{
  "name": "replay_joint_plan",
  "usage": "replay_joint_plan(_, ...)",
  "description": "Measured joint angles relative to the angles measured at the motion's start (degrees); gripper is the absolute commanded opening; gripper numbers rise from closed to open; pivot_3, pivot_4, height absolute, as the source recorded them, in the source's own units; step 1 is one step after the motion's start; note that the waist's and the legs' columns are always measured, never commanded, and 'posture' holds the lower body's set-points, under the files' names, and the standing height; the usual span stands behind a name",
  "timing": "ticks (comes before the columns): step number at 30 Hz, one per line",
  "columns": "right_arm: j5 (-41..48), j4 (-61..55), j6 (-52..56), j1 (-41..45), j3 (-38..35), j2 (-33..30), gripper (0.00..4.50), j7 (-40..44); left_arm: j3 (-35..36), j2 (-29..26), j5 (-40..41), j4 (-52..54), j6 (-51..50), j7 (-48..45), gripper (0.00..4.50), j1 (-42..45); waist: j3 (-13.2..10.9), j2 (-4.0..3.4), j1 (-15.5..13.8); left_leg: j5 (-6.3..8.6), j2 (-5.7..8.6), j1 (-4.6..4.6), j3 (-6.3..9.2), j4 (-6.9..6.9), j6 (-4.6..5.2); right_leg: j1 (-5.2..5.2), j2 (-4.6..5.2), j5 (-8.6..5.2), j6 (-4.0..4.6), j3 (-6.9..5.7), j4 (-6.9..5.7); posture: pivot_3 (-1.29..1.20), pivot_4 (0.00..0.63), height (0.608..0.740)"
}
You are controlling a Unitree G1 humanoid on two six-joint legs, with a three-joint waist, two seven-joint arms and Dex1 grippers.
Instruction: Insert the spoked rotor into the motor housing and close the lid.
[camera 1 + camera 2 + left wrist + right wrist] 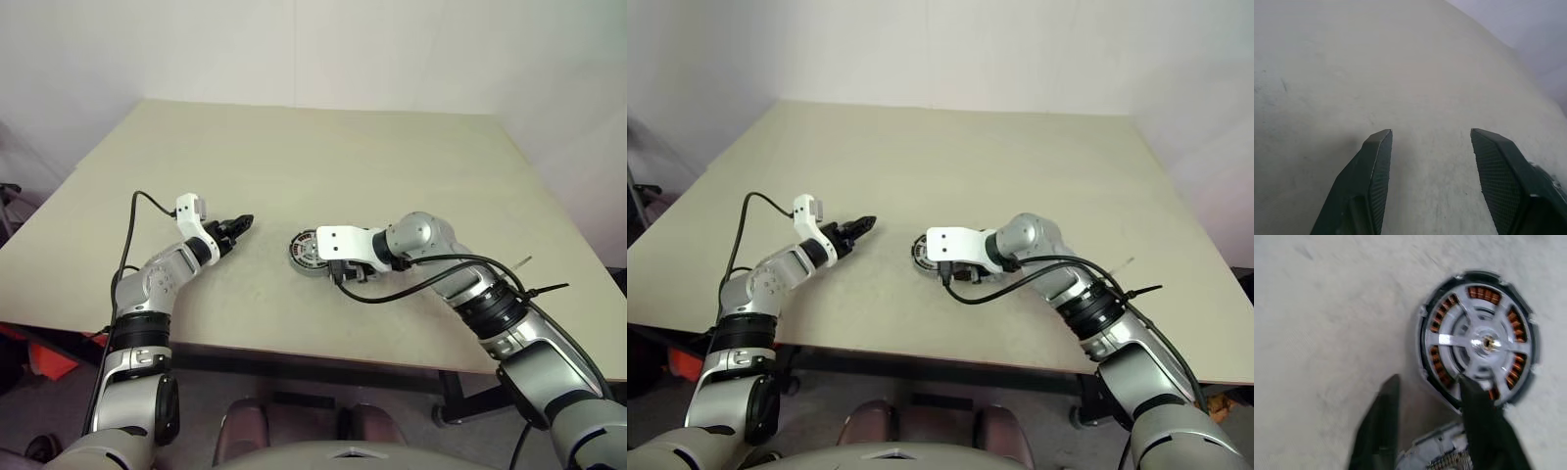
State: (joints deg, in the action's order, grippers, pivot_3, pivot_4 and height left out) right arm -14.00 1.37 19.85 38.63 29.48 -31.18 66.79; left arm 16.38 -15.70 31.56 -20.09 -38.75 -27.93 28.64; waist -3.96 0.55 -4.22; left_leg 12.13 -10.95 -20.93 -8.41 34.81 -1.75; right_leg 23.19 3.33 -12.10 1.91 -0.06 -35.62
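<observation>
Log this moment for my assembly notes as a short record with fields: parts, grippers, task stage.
rotor: spoked rotor sits inside the motor housing, copper windings showing between its spokes
housing place: on the table, between the two grippers
right gripper: open, fingers straddling the housing's rim, holding nothing
left gripper: open, empty, over bare table
lid: partly seen, beside the housing
stage: rotor in

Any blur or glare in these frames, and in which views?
Right wrist view: soft motion blur over the spoked rotor and table, bright glare spot on the hub. Left wrist view: table looks hazy, fingers sharper. Eye views: even lighting, faint shadows.
</observation>
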Motion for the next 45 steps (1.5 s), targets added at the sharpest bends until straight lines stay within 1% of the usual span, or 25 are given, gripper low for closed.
replay_joint_plan(4, 2.24, -4.69, 2.74, -0.32, -1.59, -0.41, 2.64, 0.65, -0.03, 0.06, 0.00, -0.08, 0.01, -0.01, 2.74, 0.03, 0.00, 0.00, 0.00, 0.00, -0.01, 0.01, 0.00, -0.06, 0.00, 0.02, -0.01, 0.00, 0.00, -0.01, 0.01, 0.00, 0.000, 0.740)
replay_joint_plan(8, 5.03, -6.77, 9.06, -0.34, -5.61, 0.72, 2.64, -1.22, -0.07, 0.21, -0.01, -0.16, 0.01, -0.05, 2.74, 0.04, 0.00, 0.00, 0.01, 0.00, 0.01, 0.04, 0.00, -0.05, 0.00, 0.00, 0.00, 0.00, 0.00, 0.01, -0.01, 0.00, 0.000, 0.740)
replay_joint_plan(12, 8.37, -5.75, 20.80, -0.33, -15.62, 6.92, 2.64, -11.65, -0.51, 1.10, -0.02, -0.24, 0.01, -0.09, 2.74, 0.14, 0.00, 0.00, -0.03, -0.10, 0.03, 0.09, 0.00, -0.08, -0.18, 0.00, 0.00, 0.00, 0.00, 0.02, -0.03, 0.00, 0.000, 0.740)
replay_joint_plan(14, 10.01, -6.05, 25.74, -0.66, -19.32, 7.39, 2.64, -14.45, -0.67, 1.18, -0.04, -0.60, 0.00, -0.16, 2.74, 0.19, 0.00, 0.00, -0.24, -0.11, 0.04, 0.06, 0.00, -0.09, -0.18, -0.01, 0.00, 0.00, 0.00, 0.02, 0.01, 0.00, 0.000, 0.740)
replay_joint_plan(16, 13.39, -8.30, 34.43, -2.95, -24.38, 7.09, 2.64, -15.66, -0.85, 1.08, -0.14, -1.15, -0.03, -0.51, 2.74, 0.35, 0.00, 0.00, -0.59, -0.10, 0.06, 0.07, 0.00, -0.20, -0.18, -0.05, 0.00, 0.00, 0.00, 0.01, 0.15, 0.00, 0.000, 0.740)
replay_joint_plan(20, 19.91, -16.24, 50.30, -8.72, -31.41, 6.55, 2.64, -16.75, -1.28, 0.81, -0.38, -3.07, -0.06, -1.37, 2.74, 1.56, 0.00, -0.01, -1.31, -0.15, 0.06, 0.14, -0.01, -0.46, -0.25, -0.03, -0.01, 0.00, -0.02, 0.00, 0.27, 0.00, 0.000, 0.740)
replay_joint_plan(23, 24.11, -22.38, 59.92, -10.58, -36.49, 6.68, 2.64, -18.17, -2.17, 0.77, -0.56, -4.19, -0.04, -2.13, 2.74, 2.85, 0.01, -0.02, -1.37, -0.22, 0.07, 0.28, -0.01, -0.60, -0.37, -0.06, -0.02, 0.00, -0.02, 0.03, 0.27, 0.00, 0.000, 0.740)
replay_joint_plan(26, 27.79, -27.46, 68.89, -12.95, -43.90, 8.17, 2.64, -19.72, -3.10, 0.81, -0.89, -4.67, -0.04, -2.80, 2.74, 3.14, 0.01, -0.03, -1.49, -0.25, 0.08, 0.49, -0.01, -0.66, -0.43, -0.23, -0.02, -0.01, -0.03, 0.03, 0.26, 0.00, 0.000, 0.740)
replay_joint_plan(28, 30.30, -28.28, 71.67, -15.83, -47.59, 8.93, 2.64, -21.44, -3.26, 0.78, -1.18, -4.83, -0.04, -3.00, 2.74, 3.10, 0.01, -0.04, -1.52, -0.26, 0.09, 0.57, -0.02, -0.67, -0.45, -0.31, -0.01, -0.02, -0.04, 0.06, 0.27, 0.00, 0.000, 0.740)
replay_joint_plan(31, 34.04, -26.61, 72.39, -18.70, -52.72, 11.39, 2.64, -25.60, -3.30, 0.78, -1.29, -5.06, -0.03, -3.14, 2.74, 3.09, 0.01, -0.05, -1.46, -0.34, 0.12, 0.76, -0.03, -0.73, -0.58, -0.41, -0.01, -0.03, -0.07, 0.10, 0.26, 0.00, 0.000, 0.740)
replay_joint_plan(33, 36.63, -24.33, 72.40, -19.35, -56.22, 13.20, 2.64, -29.67, -3.31, 0.73, -1.31, -5.17, -0.03, -3.38, 2.74, 3.09, 0.02, -0.06, -1.43, -0.39, 0.13, 0.81, -0.03, -0.78, -0.66, -0.42, -0.01, -0.08, -0.15, 0.10, 0.25, 0.00, 0.000, 0.740)
replay_joint_plan(37, 43.50, -21.65, 72.39, -20.72, -60.83, 15.54, 2.64, -38.53, -3.31, 0.30, -1.37, -5.33, -0.07, -3.82, 2.74, 3.08, 0.03, -0.12, -1.48, -0.42, 0.13, 0.84, -0.03, -0.89, -0.70, -0.41, -0.01, -0.13, -0.23, 0.08, 0.25, 0.00, 0.000, 0.740)
replay_joint_plan(40, 49.69, -20.35, 72.40, -23.02, -61.92, 16.96, 3.17, -44.91, -3.29, -0.18, -1.39, -5.32, -0.17, -3.91, 2.74, 3.05, 0.03, -0.15, -1.48, -0.43, 0.16, 0.83, -0.03, -1.08, -0.72, -0.40, -0.01, -0.04, -0.06, 0.07, 0.36, 0.00, 0.000, 0.740)
replay_joint_plan(44, 62.42, -20.35, 72.39, -25.06, -62.33, 18.38, 4.49, -53.07, -3.31, -0.33, -1.39, -5.29, -0.62, -4.10, 2.74, 3.01, 0.06, -0.21, -1.47, -0.50, 0.20, 0.85, -0.03, -1.46, -0.83, -0.42, -0.01, -0.03, -0.05, 0.04, 0.67, 0.00, 0.000, 0.740)
replay_joint_plan(45, 66.27, -20.34, 72.40, -25.36, -62.43, 18.42, 4.49, -55.62, -3.31, -0.54, -1.43, -5.28, -0.69, -4.11, 2.74, 3.00, 0.06, -0.21, -1.49, -0.51, 0.19, 0.85, -0.03, -1.52, -0.84, -0.42, -0.01, -0.02, -0.05, 0.02, 0.74, 0.00, 0.000, 0.740)
